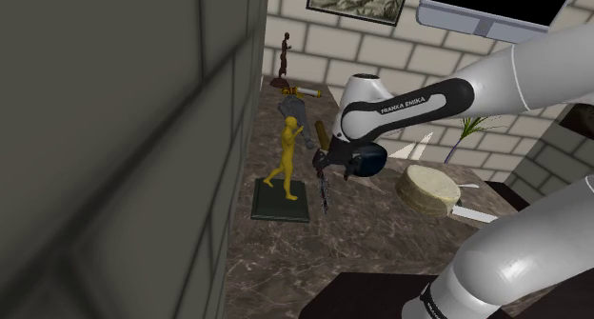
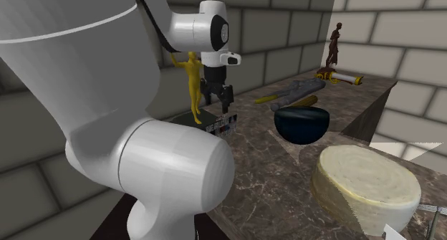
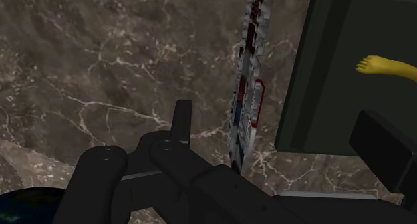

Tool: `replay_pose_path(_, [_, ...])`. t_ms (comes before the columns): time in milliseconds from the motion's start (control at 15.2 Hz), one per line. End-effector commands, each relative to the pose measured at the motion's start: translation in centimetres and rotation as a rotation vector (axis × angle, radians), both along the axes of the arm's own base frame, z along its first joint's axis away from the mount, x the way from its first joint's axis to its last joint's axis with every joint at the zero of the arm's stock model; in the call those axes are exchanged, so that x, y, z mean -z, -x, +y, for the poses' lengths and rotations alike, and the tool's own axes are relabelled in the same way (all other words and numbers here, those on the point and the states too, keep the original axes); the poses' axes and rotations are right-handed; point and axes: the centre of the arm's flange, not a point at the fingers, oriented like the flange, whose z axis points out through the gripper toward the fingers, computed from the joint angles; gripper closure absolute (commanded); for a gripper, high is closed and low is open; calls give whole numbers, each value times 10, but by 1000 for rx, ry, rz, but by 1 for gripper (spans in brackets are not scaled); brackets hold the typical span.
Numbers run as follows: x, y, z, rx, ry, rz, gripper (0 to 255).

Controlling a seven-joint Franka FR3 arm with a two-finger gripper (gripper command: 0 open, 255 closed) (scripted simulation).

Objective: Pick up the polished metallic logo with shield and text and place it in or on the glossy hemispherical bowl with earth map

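The metallic logo (image 3: 248,89) is a thin plate with red and blue marks, standing on edge on the brown marble top. My gripper (image 3: 277,117) is open just above it, one finger (image 3: 182,122) on each side, neither touching the plate. In the second exterior view the gripper (image 2: 218,97) hangs over the logo (image 2: 223,124). The shoulder view has the gripper (image 1: 326,168) above the logo (image 1: 325,191). The dark blue glossy bowl (image 2: 302,122) sits on the counter close beside the hand; the shoulder view shows the bowl (image 1: 369,161) behind the gripper.
A yellow figurine (image 1: 287,153) on a dark base (image 1: 282,203) stands right beside the logo. A pale round wheel (image 1: 428,188) lies near the bowl. A grey object (image 2: 301,89) and a brown statuette (image 2: 334,45) are farther back. A grey wall (image 1: 114,155) borders the counter.
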Motion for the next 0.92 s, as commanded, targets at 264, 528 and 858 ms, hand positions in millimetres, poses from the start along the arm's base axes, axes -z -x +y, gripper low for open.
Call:
replay_pose_path(264, [33,-4,-1,11,0,-4,0])
replay_pose_path(528, [41,-4,-2,11,0,-4,0])
replay_pose_path(858, [41,-4,-2,11,0,-4,0])
